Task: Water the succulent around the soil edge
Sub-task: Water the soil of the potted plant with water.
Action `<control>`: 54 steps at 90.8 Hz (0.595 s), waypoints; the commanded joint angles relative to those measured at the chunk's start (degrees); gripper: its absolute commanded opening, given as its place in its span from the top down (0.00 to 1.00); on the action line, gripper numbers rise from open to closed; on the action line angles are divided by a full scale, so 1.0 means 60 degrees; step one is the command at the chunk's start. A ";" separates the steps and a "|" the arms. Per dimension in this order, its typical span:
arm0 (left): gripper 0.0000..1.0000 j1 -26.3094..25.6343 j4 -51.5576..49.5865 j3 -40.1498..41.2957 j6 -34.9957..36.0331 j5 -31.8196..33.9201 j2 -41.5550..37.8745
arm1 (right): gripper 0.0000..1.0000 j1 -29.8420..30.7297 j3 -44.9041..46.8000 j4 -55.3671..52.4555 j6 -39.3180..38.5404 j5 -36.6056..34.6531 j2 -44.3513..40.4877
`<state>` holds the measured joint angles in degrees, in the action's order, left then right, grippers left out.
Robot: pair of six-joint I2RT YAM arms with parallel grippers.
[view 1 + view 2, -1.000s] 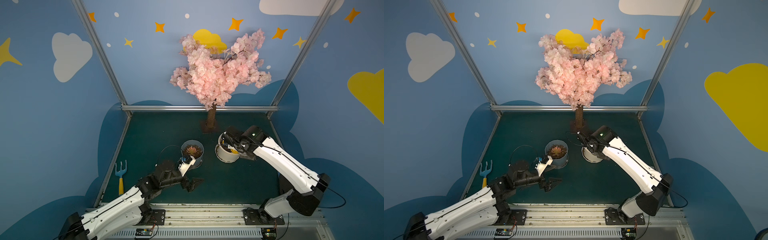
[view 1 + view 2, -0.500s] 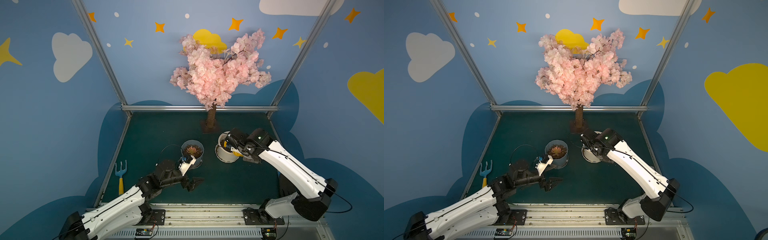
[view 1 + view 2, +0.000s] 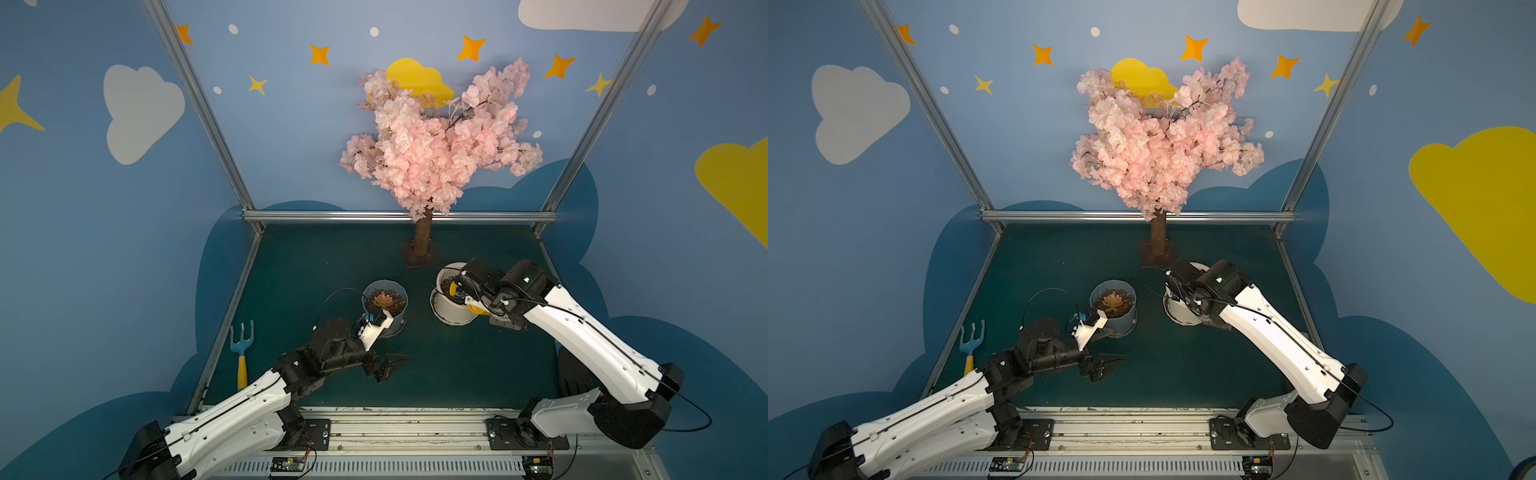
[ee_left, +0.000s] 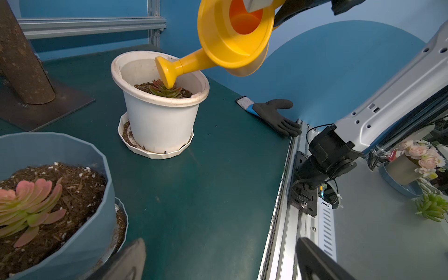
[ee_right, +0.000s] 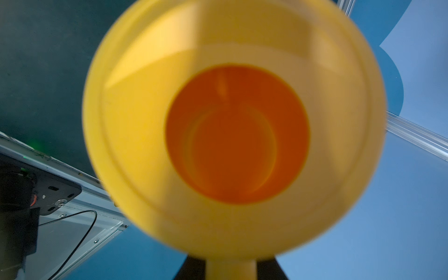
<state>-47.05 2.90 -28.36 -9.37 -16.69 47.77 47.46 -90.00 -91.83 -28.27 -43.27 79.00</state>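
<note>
A yellow watering can (image 4: 232,36) hangs tilted over the white pot (image 4: 160,121), with my right gripper (image 5: 230,271) shut on its handle. Its spout head (image 4: 167,72) dips inside the rim, just above the small green-red succulent (image 4: 164,91) and its soil. No water shows. In a top view the can (image 3: 473,309) peeks out under my right wrist at the white pot (image 3: 451,311). My left gripper (image 3: 384,368) rests open and empty near the table's front, beside a blue pot (image 3: 384,316) holding a pink-green succulent (image 4: 26,206).
The blossom tree's trunk (image 3: 422,237) and base plate stand just behind the white pot. A blue and yellow hand rake (image 3: 242,353) lies at the table's left edge. A black glove (image 4: 274,114) lies by the right front corner near the rail.
My right arm has shifted a little to the right over the white pot, still holding the can. The left arm has not moved.
</note>
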 commanded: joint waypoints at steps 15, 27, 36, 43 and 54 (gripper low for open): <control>0.00 -0.0026 -0.0043 -0.0219 0.0133 0.0065 0.0014 | 1.00 -0.0040 0.0270 -0.0699 0.0211 -0.0062 -0.0430; 0.00 -0.0023 -0.0043 -0.0228 0.0141 0.0057 0.0050 | 1.00 -0.0072 0.0393 -0.0774 0.0214 -0.0128 -0.0563; 0.00 -0.0036 -0.0043 -0.0227 0.0153 0.0041 0.0087 | 1.00 -0.0079 0.0420 -0.0806 0.0203 -0.0159 -0.0630; 0.00 -0.0022 -0.0042 -0.0248 0.0164 0.0045 0.0101 | 1.00 -0.0106 0.0453 -0.0822 0.0206 -0.0161 -0.0677; 0.00 -0.0017 -0.0056 -0.0242 0.0172 0.0074 0.0109 | 1.00 -0.0179 0.0549 -0.0859 0.0213 -0.0207 -0.0752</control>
<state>-47.05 2.81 -28.40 -9.17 -16.49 48.12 46.92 -87.35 -91.83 -28.10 -43.35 75.85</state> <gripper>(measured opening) 0.998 0.194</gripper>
